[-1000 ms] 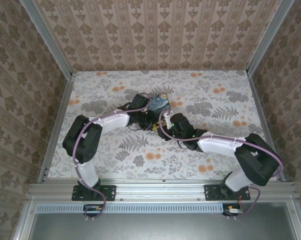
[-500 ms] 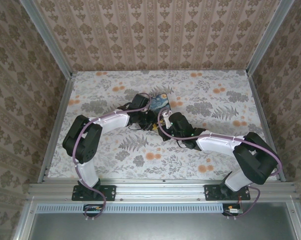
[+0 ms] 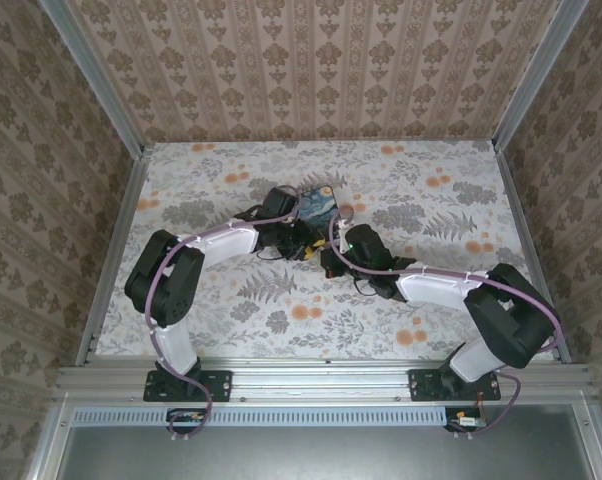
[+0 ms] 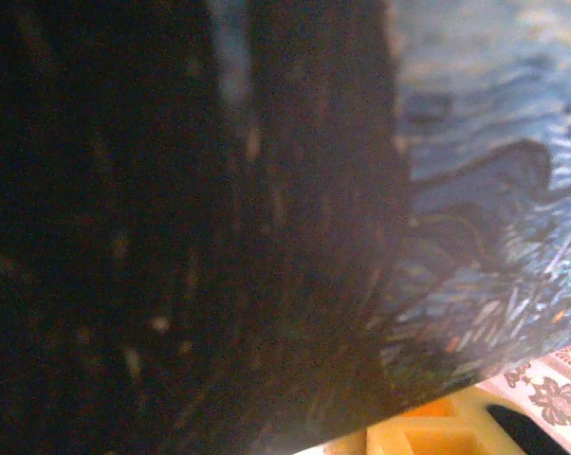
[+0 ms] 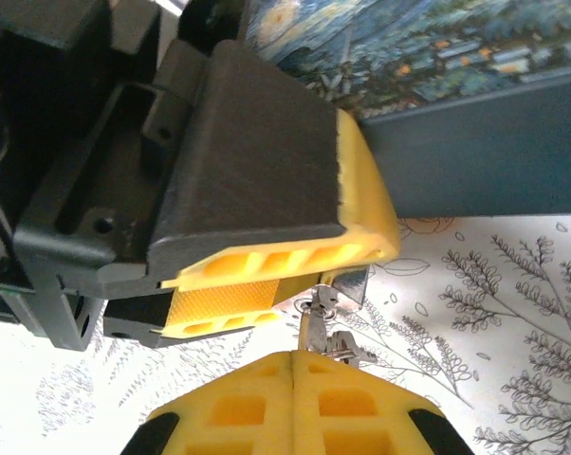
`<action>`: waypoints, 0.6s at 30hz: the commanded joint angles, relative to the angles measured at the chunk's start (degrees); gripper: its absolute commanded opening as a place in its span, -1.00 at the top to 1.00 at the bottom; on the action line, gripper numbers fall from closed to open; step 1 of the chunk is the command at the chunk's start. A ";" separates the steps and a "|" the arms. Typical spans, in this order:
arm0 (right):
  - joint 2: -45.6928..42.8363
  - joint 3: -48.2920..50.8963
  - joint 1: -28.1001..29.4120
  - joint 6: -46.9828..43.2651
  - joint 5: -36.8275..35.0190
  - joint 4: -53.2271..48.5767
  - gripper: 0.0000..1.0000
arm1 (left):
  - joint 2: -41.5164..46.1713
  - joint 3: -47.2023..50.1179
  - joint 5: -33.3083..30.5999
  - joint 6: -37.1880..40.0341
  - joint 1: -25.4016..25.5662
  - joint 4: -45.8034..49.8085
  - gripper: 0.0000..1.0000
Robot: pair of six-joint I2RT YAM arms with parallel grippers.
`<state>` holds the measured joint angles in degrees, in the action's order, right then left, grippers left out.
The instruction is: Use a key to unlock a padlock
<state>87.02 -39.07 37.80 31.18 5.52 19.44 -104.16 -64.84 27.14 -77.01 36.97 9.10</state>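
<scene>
Floral tabletop (image 5: 494, 313) underneath. Your right gripper (image 5: 293, 368) is pinched shut on the key (image 5: 310, 327), whose tip meets the padlock (image 5: 350, 282); can't tell if it's seated. The left gripper (image 5: 338, 270) clamps the padlock just in front of the blue box (image 5: 475, 161). Risk: off-axis push pivots the thin key or shoves the padlock loose.

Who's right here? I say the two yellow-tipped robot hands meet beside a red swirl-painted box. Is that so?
Not quite. The swirl-painted box is dark blue, not red; the right wrist view shows it. The yellow-tipped left hand and right hand do meet beside it.
</scene>
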 commanded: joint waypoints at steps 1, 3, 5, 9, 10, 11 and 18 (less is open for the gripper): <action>1.83 2.59 -2.13 9.66 -1.49 6.40 1.00 | 1.77 1.86 2.98 -3.02 -0.42 4.53 1.00; 2.67 3.97 -2.25 13.48 -0.85 10.20 1.00 | 1.94 1.96 3.03 -3.14 -0.41 4.22 1.00; 3.31 5.56 -2.34 18.37 -1.24 13.92 1.00 | 2.03 1.93 3.09 -3.23 -0.43 3.97 1.00; 4.40 8.12 -2.38 26.34 -1.57 20.63 1.00 | 2.10 1.67 2.90 -3.07 -0.41 3.91 1.00; 4.20 8.21 -2.31 26.69 -1.63 20.50 1.00 | 2.00 1.56 2.86 -3.10 -0.45 3.97 1.00; 3.51 8.13 -2.29 25.28 -1.87 19.48 0.96 | 1.98 1.56 2.81 -3.01 -0.51 4.08 1.00; -6.88 3.27 -1.62 3.16 -2.50 -1.43 0.54 | 1.77 1.89 2.87 -2.69 -0.67 4.16 1.00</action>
<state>83.77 -32.32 35.57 44.25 3.40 26.11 -103.42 -64.27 27.46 -77.41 36.69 9.74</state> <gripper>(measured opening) 0.217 0.288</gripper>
